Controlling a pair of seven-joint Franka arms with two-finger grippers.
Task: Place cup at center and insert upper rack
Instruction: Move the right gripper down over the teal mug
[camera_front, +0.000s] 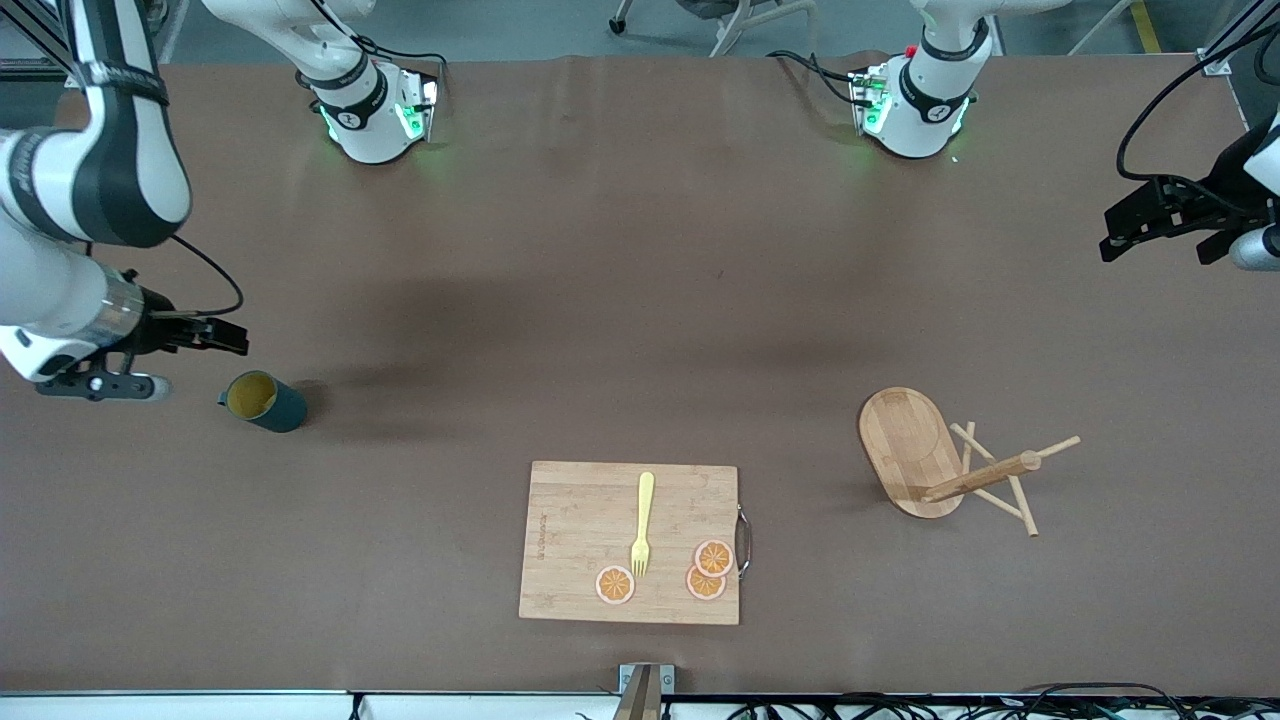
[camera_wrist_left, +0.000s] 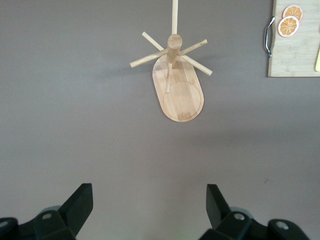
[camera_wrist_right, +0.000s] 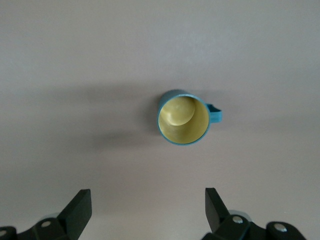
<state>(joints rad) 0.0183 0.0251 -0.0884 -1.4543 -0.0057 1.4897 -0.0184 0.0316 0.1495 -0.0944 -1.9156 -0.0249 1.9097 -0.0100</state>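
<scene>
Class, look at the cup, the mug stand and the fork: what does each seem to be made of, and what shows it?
Cup: probably glazed ceramic or enamel; smooth teal outside, yellow inside with a soft sheen.
Mug stand: bamboo or light wood; pale, visible grain, matte.
Fork: likely plastic; uniform pale yellow, no metallic shine.

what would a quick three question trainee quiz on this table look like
1. True or false: the mug stand stands upright.
2. Which lies on the cutting board? A) spoon B) fork C) knife
3. Fill in: the cup sits toward the ____ arm's end of the table.

Key:
1. True. It stands on its base, post and pegs above the table.
2. B. The yellow fork lies there with three orange slices.
3. Right. The right hand is open above the table beside the cup; the left hand is open too.
</scene>
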